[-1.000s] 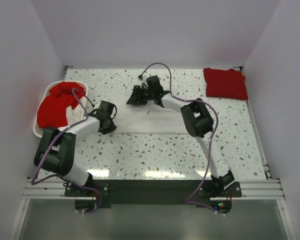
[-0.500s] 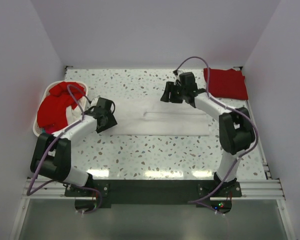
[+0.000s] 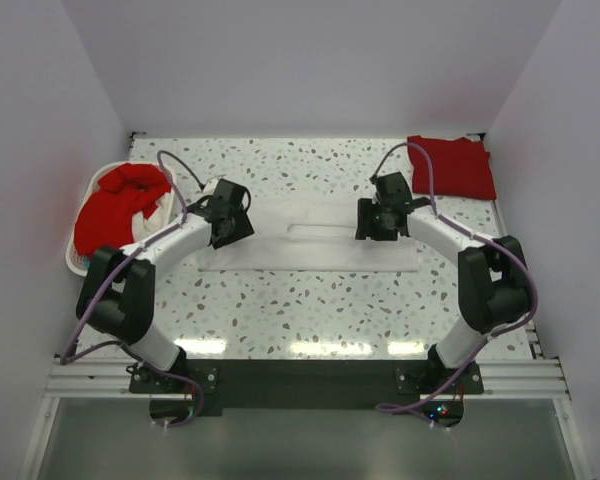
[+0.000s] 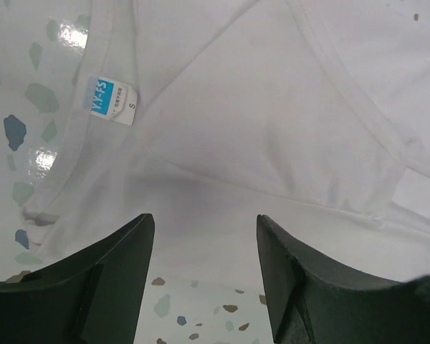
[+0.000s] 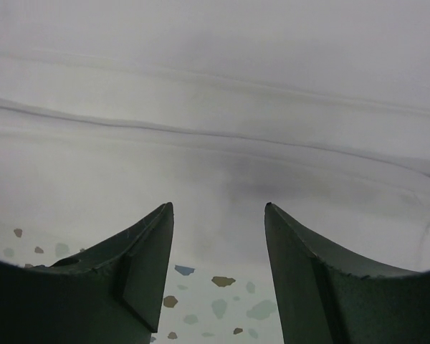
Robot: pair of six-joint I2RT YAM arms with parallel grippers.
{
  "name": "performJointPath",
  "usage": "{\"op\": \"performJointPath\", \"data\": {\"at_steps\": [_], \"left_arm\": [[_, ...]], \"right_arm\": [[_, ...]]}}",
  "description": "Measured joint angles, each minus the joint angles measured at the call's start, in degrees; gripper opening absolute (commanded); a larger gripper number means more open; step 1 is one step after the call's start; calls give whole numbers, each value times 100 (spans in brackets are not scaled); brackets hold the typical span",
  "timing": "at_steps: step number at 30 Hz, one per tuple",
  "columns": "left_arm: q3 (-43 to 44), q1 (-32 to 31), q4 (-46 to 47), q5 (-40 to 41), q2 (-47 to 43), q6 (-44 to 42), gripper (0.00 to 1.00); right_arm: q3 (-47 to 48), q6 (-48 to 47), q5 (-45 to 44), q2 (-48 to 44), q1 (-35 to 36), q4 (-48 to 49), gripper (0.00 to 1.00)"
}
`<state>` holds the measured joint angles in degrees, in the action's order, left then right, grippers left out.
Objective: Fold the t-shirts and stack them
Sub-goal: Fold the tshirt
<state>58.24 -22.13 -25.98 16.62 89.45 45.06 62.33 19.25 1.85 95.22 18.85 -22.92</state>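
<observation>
The white t-shirt [image 3: 310, 243] lies flat in a long strip, its collar end just under the left gripper [image 4: 204, 229] and its far end under the right gripper [image 5: 218, 215]. Both have their jaws spread and hold nothing. Each should likely pinch every layer at the edge nearest it, then lift level.

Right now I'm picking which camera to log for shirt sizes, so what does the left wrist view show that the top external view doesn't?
Only the left wrist view shows the blue neck label with its S, and the collar seams. Only the top external view shows the right end effector, the red shirts in the basket, and the folded red shirt at the far right. Both show the white t-shirt on the speckled table, with the left end effector over it.
</observation>
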Motion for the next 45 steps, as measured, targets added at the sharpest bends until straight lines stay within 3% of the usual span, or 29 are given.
{"op": "performJointPath", "data": {"at_steps": [7, 16, 21, 25, 29, 32, 38, 45], "left_arm": [[275, -2, -17, -37, 879, 39, 60], [1307, -2, -98, 118, 1996, -278, 60], [2011, -2, 9, 214, 2557, -887, 67], [2688, -17, 179, 94, 3064, -1532, 83], [3342, -83, 286, -131, 3484, -1954, 89], [3641, -116, 256, -214, 3580, -2111, 95], [3744, 11, 120, -85, 2855, -2188, 100], [2798, 529, 201, 654, -129, -2164, 100]], "right_arm": [[-260, 94, 22, 138, 0, 0, 58], [-909, 339, 240, -96, 219, 11, 59], [-1491, 758, 387, -667, 1209, -170, 61], [-1897, 1434, 883, -1008, 2599, -52, 64], [-1545, 1696, 1189, -658, 3665, -164, 64], [-946, 1611, 1246, -297, 3880, -437, 64], [328, 999, 1097, -232, 3471, -756, 63], [1067, 608, 1462, 326, 2441, -297, 61]]}}
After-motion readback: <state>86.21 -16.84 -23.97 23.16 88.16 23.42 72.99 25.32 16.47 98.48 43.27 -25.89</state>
